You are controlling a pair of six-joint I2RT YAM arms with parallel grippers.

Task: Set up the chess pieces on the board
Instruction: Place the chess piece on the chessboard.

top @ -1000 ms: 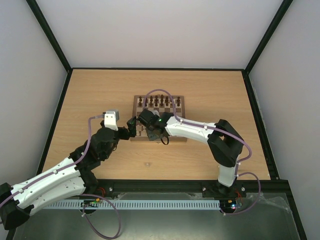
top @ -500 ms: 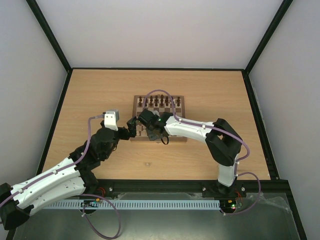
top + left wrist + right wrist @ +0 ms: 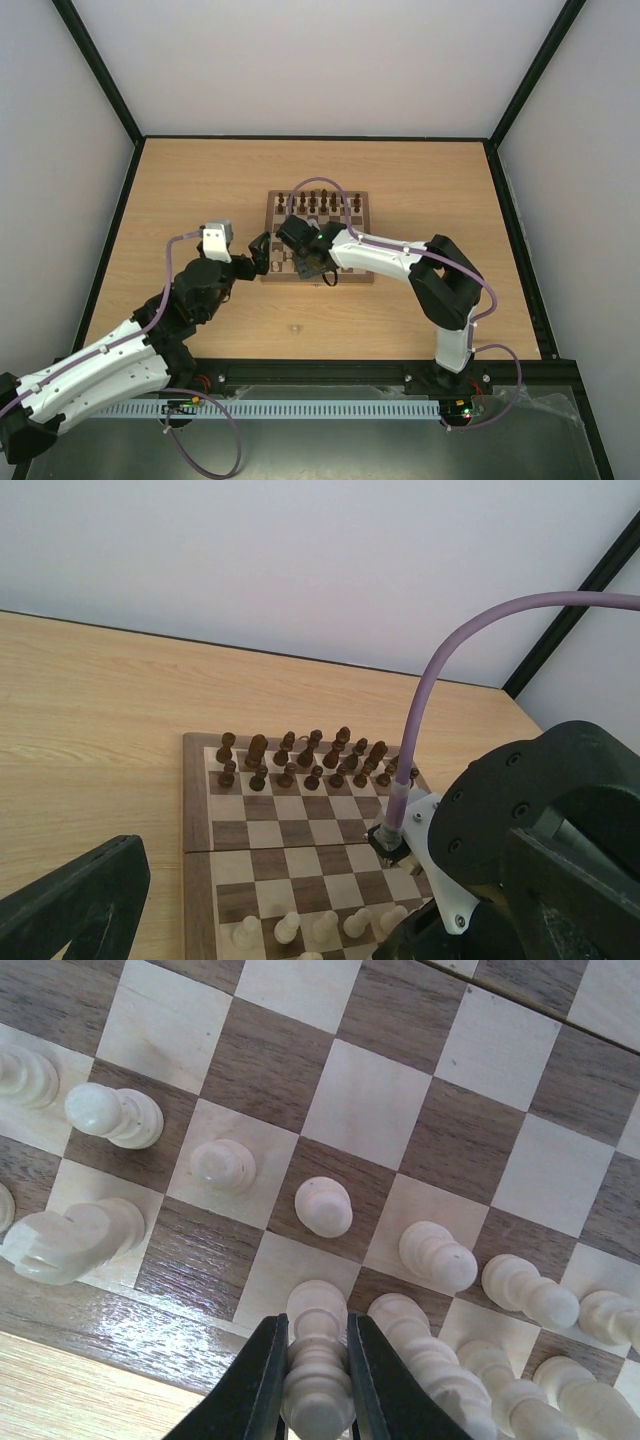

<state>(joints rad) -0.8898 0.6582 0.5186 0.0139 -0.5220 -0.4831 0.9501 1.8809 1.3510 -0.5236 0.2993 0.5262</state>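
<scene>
Presently the right gripper [image 3: 315,1322] was pinching one cream piece [image 3: 317,1400] between its jaws, over the outermost rank of the board [image 3: 380,1090]. Whether the base touched wood could not be told.

Other chess pieces [image 3: 324,1206] stood ahead of the claw as a pawn row. A taller piece [image 3: 425,1345] sat just beside the claw's right finger [image 3: 375,1380].

Step in hand, as judged: seating this piece on its square.
- Lower straight down and keep the piece upright and centred.
- Part the jaws only slightly; a wide release would likely knock the crowded neighbour.
- Lift clear vertically before any sideways travel.

Pose: the right arm [image 3: 400,262] reached leftward from its base, with the forearm along the board's near edge and the wrist pitched down over the rank.

The left gripper [image 3: 262,250] hung spread and empty just off the board's left edge, facing the dark pieces [image 3: 300,760] on the far rows. The left arm [image 3: 150,330] was folded behind it.
</scene>
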